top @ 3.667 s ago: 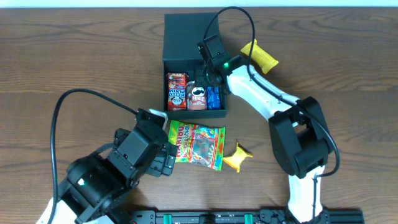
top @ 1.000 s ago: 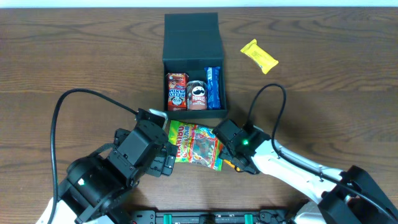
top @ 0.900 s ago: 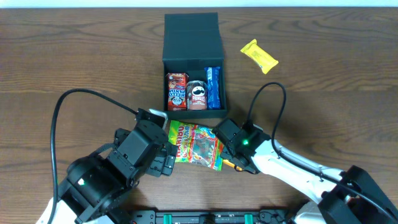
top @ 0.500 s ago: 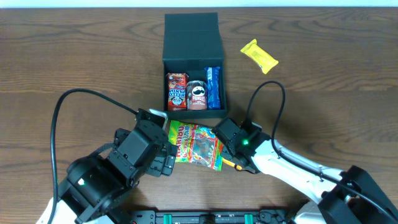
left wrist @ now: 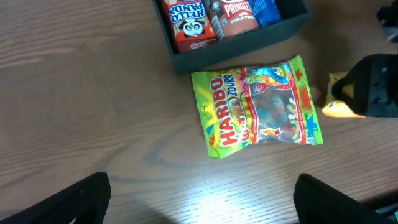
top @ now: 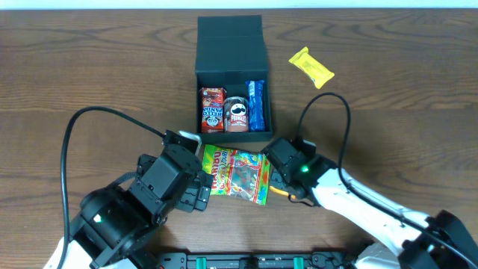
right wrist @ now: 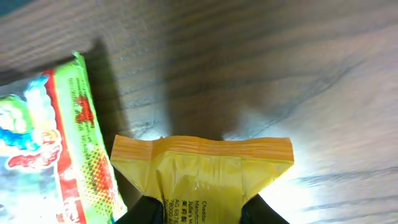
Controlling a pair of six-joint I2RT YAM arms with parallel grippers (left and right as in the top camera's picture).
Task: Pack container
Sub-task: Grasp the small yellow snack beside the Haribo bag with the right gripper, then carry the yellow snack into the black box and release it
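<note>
The container (top: 231, 131) is a dark box with its lid (top: 230, 43) folded back. It holds a red Hello Panda box (top: 212, 110), a Pringles can (top: 237, 114) and a blue packet (top: 256, 104). Its front wall shows in the left wrist view (left wrist: 242, 43). My right gripper (top: 287, 181) is part open around a small yellow snack packet (right wrist: 205, 168) just in front of the box, beside a Haribo bag (top: 235, 174). The packet's edge shows under the gripper (top: 278, 192). My left gripper (left wrist: 202, 205) is open and empty, high over the table left of the Haribo bag (left wrist: 261, 118).
A second yellow packet (top: 311, 66) lies at the back right of the container. The Haribo bag's edge (right wrist: 43, 143) lies close to the left of the front packet. The right gripper's black body (left wrist: 373, 87) shows in the left wrist view.
The right arm came from the container down to the front yellow packet and opened partly around it. In the last half second it shifted slightly right and back. The left arm has not moved.
</note>
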